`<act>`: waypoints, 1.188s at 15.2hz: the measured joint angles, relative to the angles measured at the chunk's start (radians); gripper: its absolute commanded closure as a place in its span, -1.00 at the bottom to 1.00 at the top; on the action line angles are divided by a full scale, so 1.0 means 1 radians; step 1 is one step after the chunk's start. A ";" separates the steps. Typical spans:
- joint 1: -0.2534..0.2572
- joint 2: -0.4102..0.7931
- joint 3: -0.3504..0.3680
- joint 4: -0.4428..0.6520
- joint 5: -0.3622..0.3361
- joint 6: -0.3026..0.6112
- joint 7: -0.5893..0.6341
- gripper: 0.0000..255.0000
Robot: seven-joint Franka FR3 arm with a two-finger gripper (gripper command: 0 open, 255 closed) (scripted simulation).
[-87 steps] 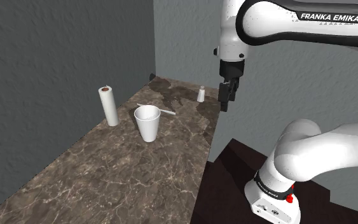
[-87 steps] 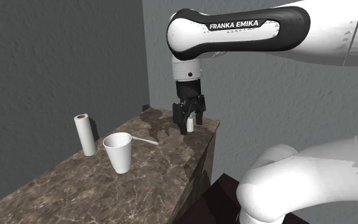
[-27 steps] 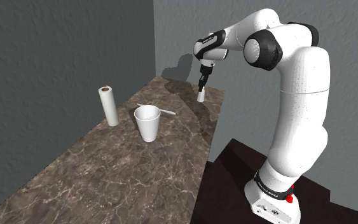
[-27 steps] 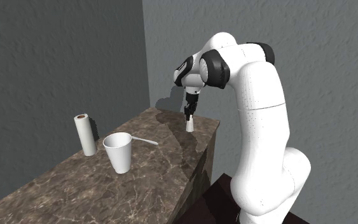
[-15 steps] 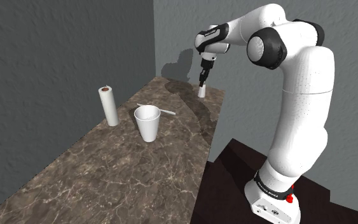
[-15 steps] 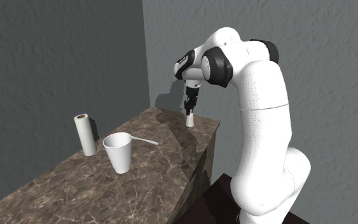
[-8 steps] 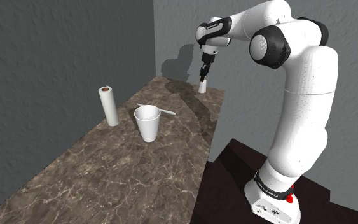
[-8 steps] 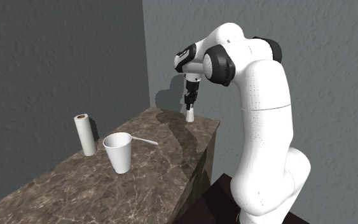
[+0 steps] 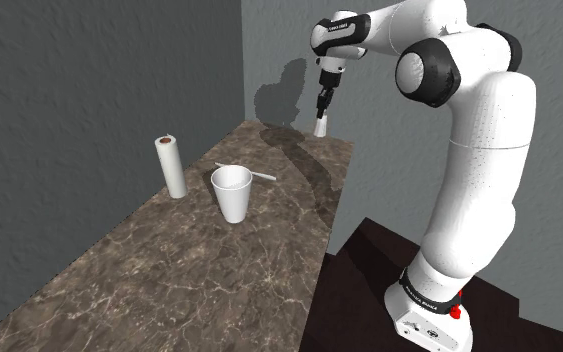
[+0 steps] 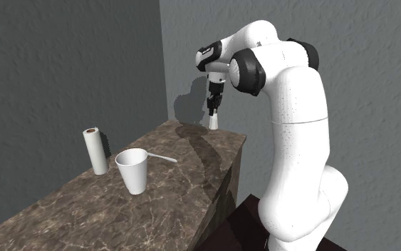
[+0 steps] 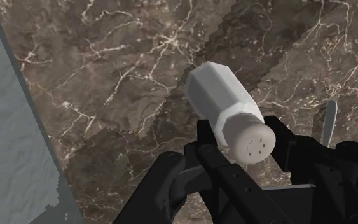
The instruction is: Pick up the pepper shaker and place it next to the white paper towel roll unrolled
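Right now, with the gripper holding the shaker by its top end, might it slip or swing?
The pepper shaker looks rigid and faceted, so the gripper, clasping its capped end, probably holds it firmly. Most of its body hangs beyond the grip, so it may tilt if swung fast.

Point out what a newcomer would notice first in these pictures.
The big white arm arches over the far end of the brown marbled counter. Its black gripper is shut on a small white pepper shaker, which hangs above the stone. Toward the shoulder view's left, an upright paper towel roll and a white cup stand apart from each other.
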 measured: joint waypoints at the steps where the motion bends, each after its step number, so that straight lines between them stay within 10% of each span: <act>1: -0.001 0.002 0.000 0.015 0.000 -0.013 0.002 1.00; 18: -0.025 0.025 -0.005 0.277 0.004 -0.250 0.029 1.00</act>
